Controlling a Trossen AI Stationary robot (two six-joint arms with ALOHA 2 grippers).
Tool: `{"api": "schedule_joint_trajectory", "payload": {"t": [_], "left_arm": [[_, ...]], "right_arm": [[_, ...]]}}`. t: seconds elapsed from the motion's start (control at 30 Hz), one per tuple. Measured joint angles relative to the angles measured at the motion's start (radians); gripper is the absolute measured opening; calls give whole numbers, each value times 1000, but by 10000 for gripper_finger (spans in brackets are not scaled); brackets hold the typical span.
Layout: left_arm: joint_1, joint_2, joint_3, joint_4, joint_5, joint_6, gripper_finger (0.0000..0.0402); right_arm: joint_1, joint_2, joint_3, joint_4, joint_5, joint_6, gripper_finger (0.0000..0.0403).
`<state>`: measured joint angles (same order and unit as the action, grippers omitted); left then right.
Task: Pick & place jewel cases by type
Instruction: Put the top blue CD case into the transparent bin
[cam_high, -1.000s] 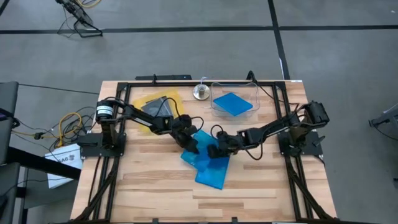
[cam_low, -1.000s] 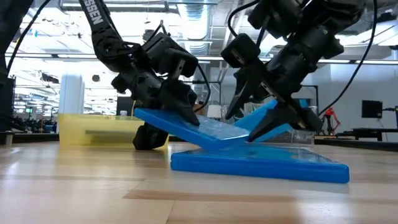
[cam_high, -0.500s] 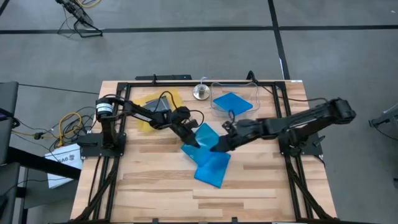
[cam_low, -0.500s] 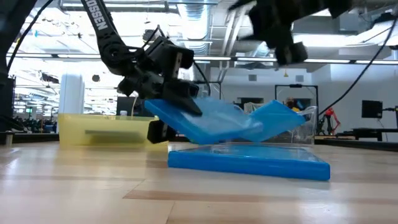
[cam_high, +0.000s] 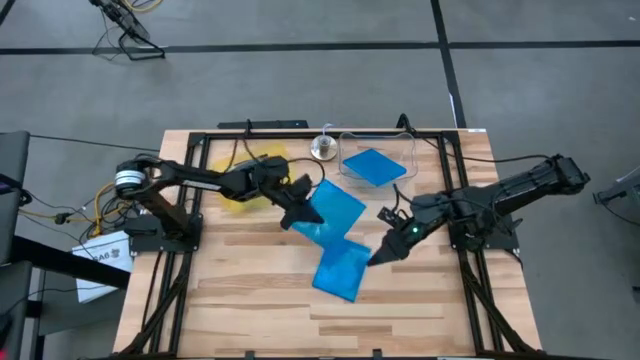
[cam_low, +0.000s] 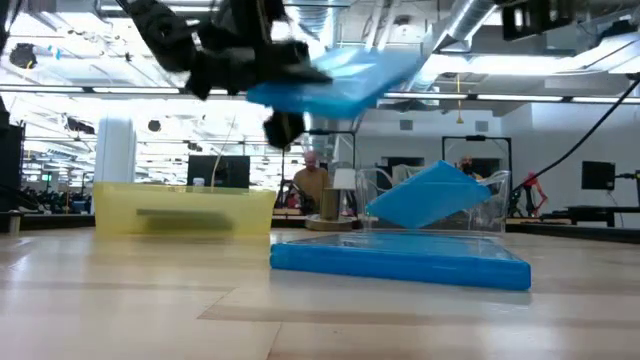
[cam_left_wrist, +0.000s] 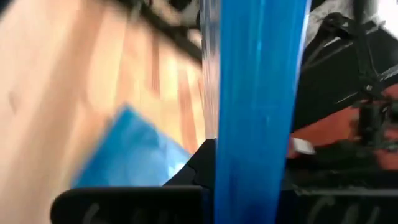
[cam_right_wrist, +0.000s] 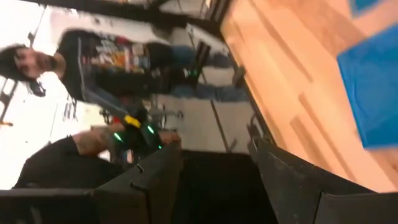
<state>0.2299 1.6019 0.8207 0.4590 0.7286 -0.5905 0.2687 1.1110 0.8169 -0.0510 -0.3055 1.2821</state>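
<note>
My left gripper (cam_high: 298, 210) is shut on a translucent blue jewel case (cam_high: 335, 210), held high above the table in the low view (cam_low: 330, 80). A second blue case (cam_high: 342, 270) lies flat on the table below it. A third blue case (cam_high: 375, 165) leans inside the clear tub (cam_high: 408, 160). My right gripper (cam_high: 383, 252) is open and empty just right of the flat case. The yellow tray (cam_high: 262, 160) sits at the back left, mostly behind my left arm. A clear-grey case shows through the tray's wall. My left gripper pinches the blue case between its two fingers at the edge nearest the table's left (cam_high: 308, 214). The fingers come from the table's left, roughly level. In the left wrist view the case (cam_left_wrist: 255, 106) runs edge-on between them. It is lifted clear, slightly tilted.
A small silvery round object (cam_high: 322, 148) stands between tray and tub at the back. The black frame rails (cam_high: 300, 132) run along the table's edges. People show beyond the table in the low view (cam_low: 312, 185) and the right wrist view (cam_right_wrist: 93, 62).
My left gripper has risen with the blue case, which was leaning on the flat case and now hangs clear. My right gripper has let go of that case and drawn back toward the table's right edge.
</note>
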Motion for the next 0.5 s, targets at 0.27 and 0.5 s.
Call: {"api": "schedule_joint_trajectory", "payload": {"t": [0.27,0.5], "left_arm": [[-32,-164,2,-4,-256,452,1],[-75,-223,30,-39,-430,891,0]], "right_arm": [[64,6,-1,-92,-34,1,205],[99,7,-1,-201,-8,1,205]]}}
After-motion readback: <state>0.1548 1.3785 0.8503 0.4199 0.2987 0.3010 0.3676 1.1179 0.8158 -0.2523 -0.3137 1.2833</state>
